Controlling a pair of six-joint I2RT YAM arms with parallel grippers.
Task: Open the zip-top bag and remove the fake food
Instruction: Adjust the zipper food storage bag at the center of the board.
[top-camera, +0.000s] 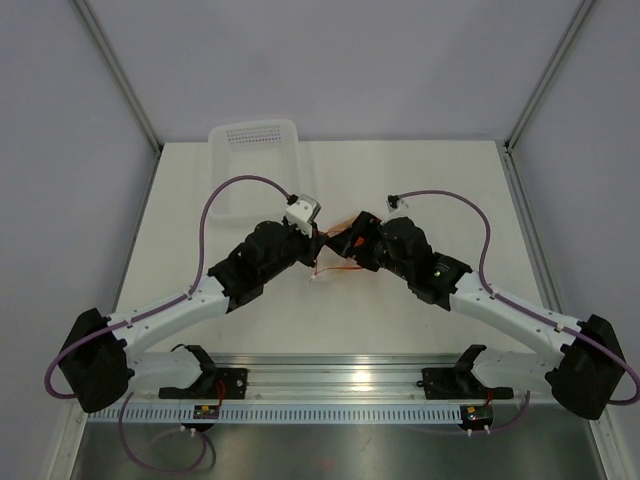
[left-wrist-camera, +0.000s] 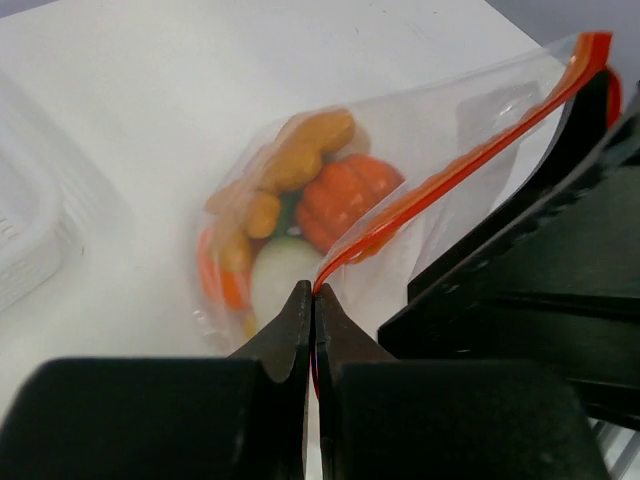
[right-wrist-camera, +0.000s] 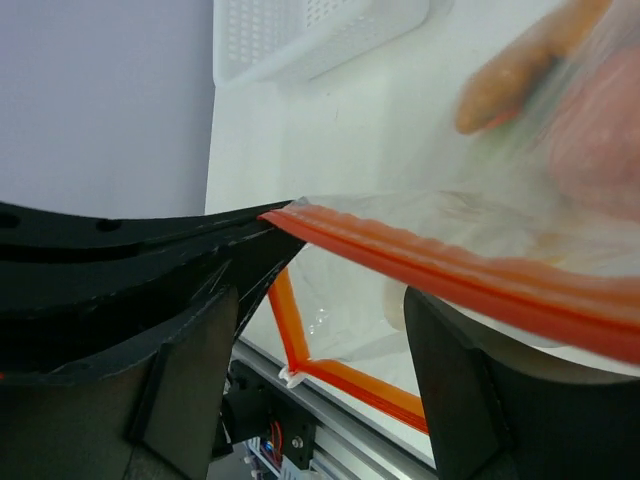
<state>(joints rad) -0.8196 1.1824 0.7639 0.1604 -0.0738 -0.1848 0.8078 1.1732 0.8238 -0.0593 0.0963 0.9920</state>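
Observation:
The clear zip-top bag (top-camera: 338, 268) hangs between my two grippers above the table's middle. In the left wrist view my left gripper (left-wrist-camera: 315, 292) is shut on the bag's red-orange zipper strip (left-wrist-camera: 450, 165). The fake food (left-wrist-camera: 330, 190), orange, yellow and white pieces, lies inside the bag (left-wrist-camera: 440, 120). In the right wrist view my right gripper (right-wrist-camera: 320, 400) is wide open. One zipper strip (right-wrist-camera: 430, 265) crosses above its fingers and the other strip (right-wrist-camera: 350, 380) runs below, so the bag's mouth gapes. Blurred food (right-wrist-camera: 510, 70) shows behind the plastic. In the top view my left gripper (top-camera: 322, 240) and right gripper (top-camera: 350, 246) nearly touch.
A white perforated basket (top-camera: 255, 140) stands at the table's far left edge, and shows in the left wrist view (left-wrist-camera: 20, 230) and the right wrist view (right-wrist-camera: 300, 35). The metal rail (top-camera: 330, 385) runs along the near edge. Grey walls enclose the table.

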